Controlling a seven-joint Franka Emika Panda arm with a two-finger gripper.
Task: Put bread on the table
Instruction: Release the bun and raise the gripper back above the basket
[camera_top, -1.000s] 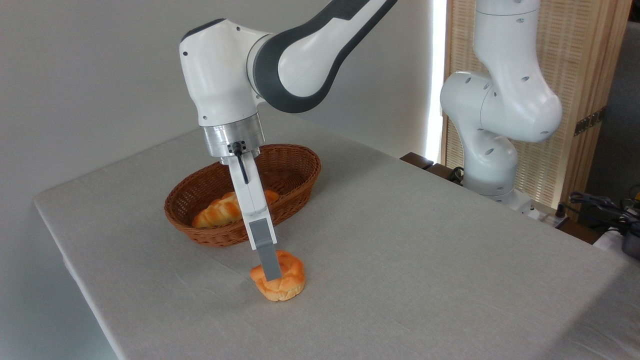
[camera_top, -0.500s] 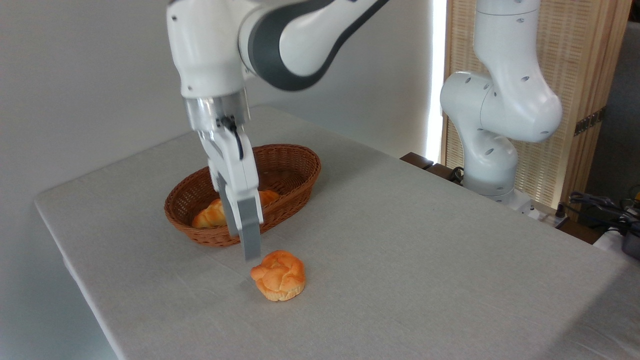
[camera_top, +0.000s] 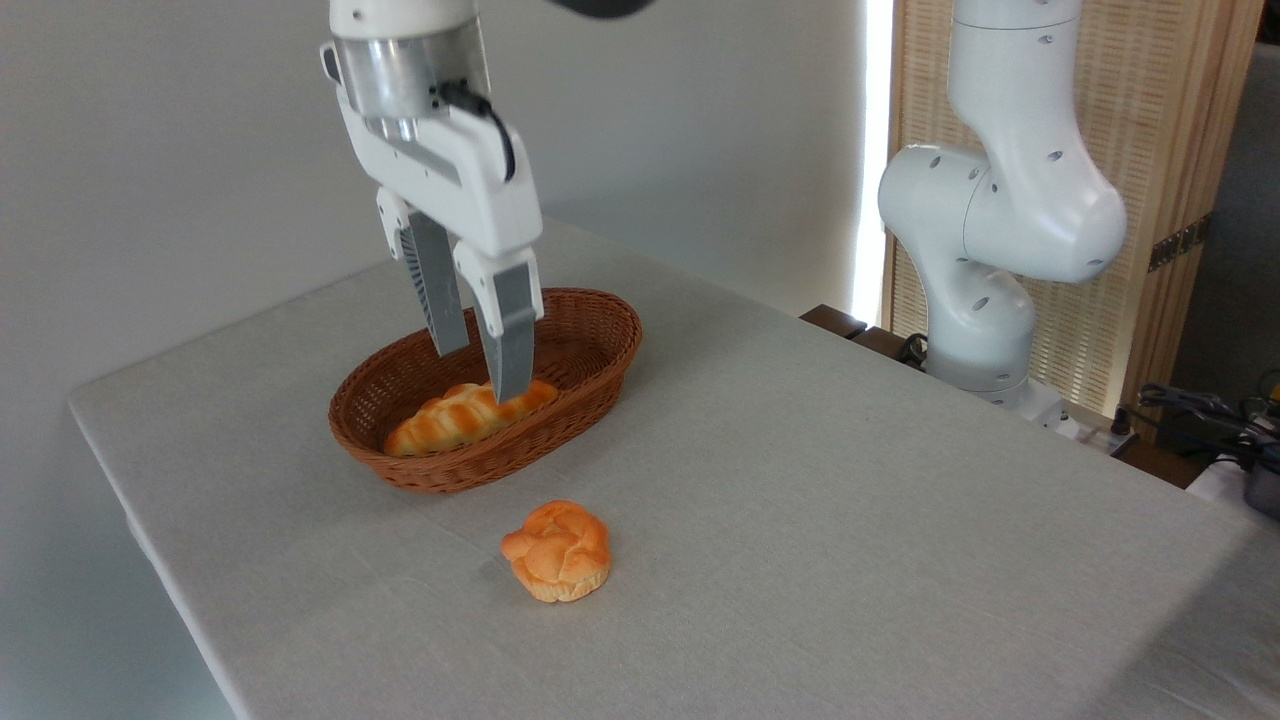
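A: Bread (camera_top: 557, 551) — resting upright on table (camera_top: 820, 520), knotted top up, paler base on grey cloth. Just in front of wicker basket (camera_top: 590, 385), not touching it.

B: Pincer status?

A: Gripper (camera_top: 480, 368) — parted, nothing held. Fingers (camera_top: 510, 335) pointing down, tips raised above basket, over braided loaf (camera_top: 460, 420) lying inside.

B: Bearing, bread vs. gripper?

A: Below and toward cam, slightly right in pic. Well apart; clear air between tips and bun. No contact anywhere.

B: Long axis?

A: None to speak of; bun roughly round, so no preferred grasp direction. Loaf, by contrast, elongated, running along basket's length.

B: Which arm nearer?

A: Only one arm; base (camera_top: 985, 330) at far right table edge, wrist reaching over to left side.

B: Task progress?

A: Judged as essentially done: bun out of basket, sitting free on cloth, stable-looking. Remaining step, prob. just retreat up and away. Risk low; only a downward return toward basket could disturb loaf.
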